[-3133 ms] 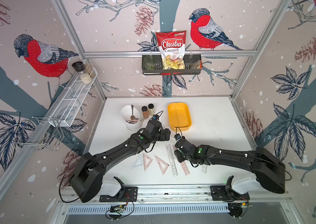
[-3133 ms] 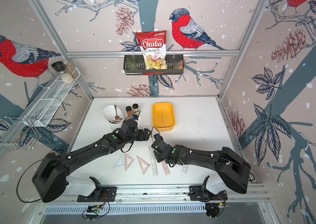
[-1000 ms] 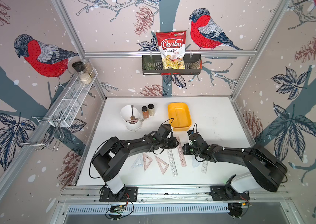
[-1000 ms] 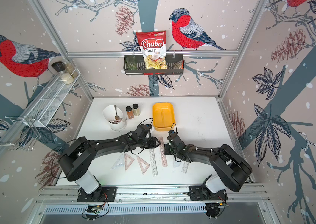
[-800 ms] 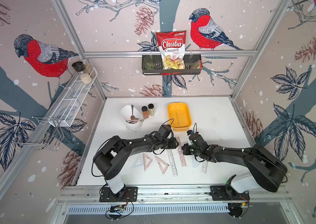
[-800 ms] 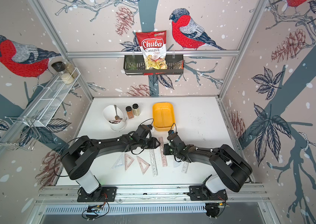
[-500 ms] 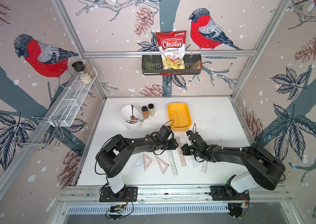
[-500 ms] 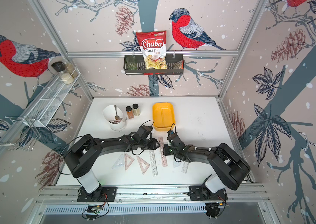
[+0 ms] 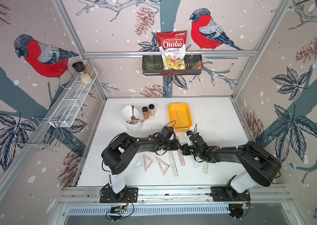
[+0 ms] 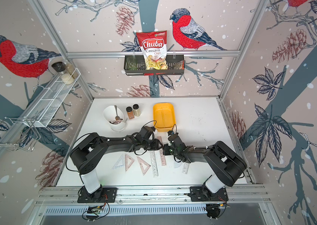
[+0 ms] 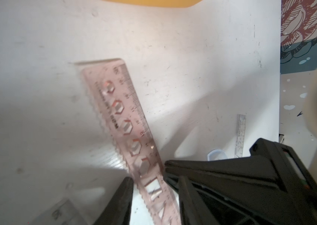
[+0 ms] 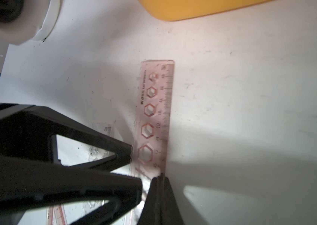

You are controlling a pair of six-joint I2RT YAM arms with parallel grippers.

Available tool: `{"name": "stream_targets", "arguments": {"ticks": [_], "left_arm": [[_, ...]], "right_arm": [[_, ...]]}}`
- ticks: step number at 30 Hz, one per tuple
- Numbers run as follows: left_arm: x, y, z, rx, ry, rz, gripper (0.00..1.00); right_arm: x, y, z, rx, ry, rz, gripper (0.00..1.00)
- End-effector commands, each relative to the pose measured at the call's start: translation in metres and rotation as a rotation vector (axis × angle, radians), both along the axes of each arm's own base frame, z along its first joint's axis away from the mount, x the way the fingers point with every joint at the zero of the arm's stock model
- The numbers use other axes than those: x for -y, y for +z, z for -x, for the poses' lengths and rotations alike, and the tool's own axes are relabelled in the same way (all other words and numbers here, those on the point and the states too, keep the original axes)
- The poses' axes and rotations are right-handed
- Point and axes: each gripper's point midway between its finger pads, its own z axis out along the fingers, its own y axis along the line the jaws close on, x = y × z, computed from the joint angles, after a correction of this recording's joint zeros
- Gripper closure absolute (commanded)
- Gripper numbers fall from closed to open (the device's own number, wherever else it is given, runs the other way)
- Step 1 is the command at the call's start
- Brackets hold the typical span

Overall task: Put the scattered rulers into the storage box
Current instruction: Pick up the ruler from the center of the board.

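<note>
The pink ruler lay flat on the white table, passing between the two pincers at about its middle. The left pincer had its fingers partway apart, one against the ruler's wavy edge and one just beside the straight scale edge. Both looked to touch, but whether they were squeezing could not be told. The right pincer was closed on nothing, its joined tips pressed to the scale edge from the side away from the left pincer, seemingly as a stop.

The yellow box sat ahead of both pincers, just past the ruler's far end and apart from it. Behind the left pincer lay a clear straight ruler and three triangles. Behind the right pincer lay a protractor and a short clear ruler.

The pink ruler looked thin, very light and slick. It seemed stiff along its length but likely to bow if pinched hard across its width. Lying flat, it offered no lip to get under, so the two long edges were probably the only hold. A hold near the middle would likely keep it level. One nearer an end would probably let it droop or swing. Squeezed edge to edge, it might spring out sideways, so a gentle, square pinch seemed wise, and it would likely go into the box lengthwise.
</note>
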Motion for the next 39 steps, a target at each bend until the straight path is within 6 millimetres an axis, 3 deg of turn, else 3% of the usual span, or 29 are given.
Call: {"name": "stream_targets", "arguments": {"ticks": [1, 14, 19, 22, 27, 33, 36, 39], "left_arm": [[-0.003, -0.010, 0.005, -0.038, 0.005, -0.023, 0.58], [0.000, -0.013, 0.007, -0.053, 0.000, -0.012, 0.88], [0.001, -0.005, 0.005, -0.041, -0.005, -0.010, 1.00], [0.004, 0.008, 0.004, -0.028, -0.005, 0.015, 1.00], [0.014, 0.049, -0.002, 0.011, 0.004, 0.122, 1.00], [0.018, 0.111, -0.021, 0.058, 0.050, 0.312, 1.00], [0.016, 0.132, -0.029, 0.043, 0.071, 0.431, 1.00], [0.016, 0.145, -0.033, 0.019, 0.070, 0.522, 1.00]], "right_arm": [[0.011, -0.022, 0.013, -0.074, 0.001, 0.060, 0.97], [0.014, -0.030, 0.014, -0.105, -0.005, 0.055, 0.97], [0.020, -0.017, 0.008, -0.083, -0.020, 0.055, 0.96], [0.025, 0.003, 0.003, -0.049, -0.033, 0.036, 0.93], [0.033, 0.050, 0.003, 0.018, -0.042, -0.055, 0.86], [0.027, 0.116, 0.018, 0.072, 0.009, -0.355, 0.63], [0.022, 0.146, 0.026, 0.078, 0.054, -0.530, 0.50], [0.017, 0.165, 0.029, 0.077, 0.092, -0.637, 0.43]]}}
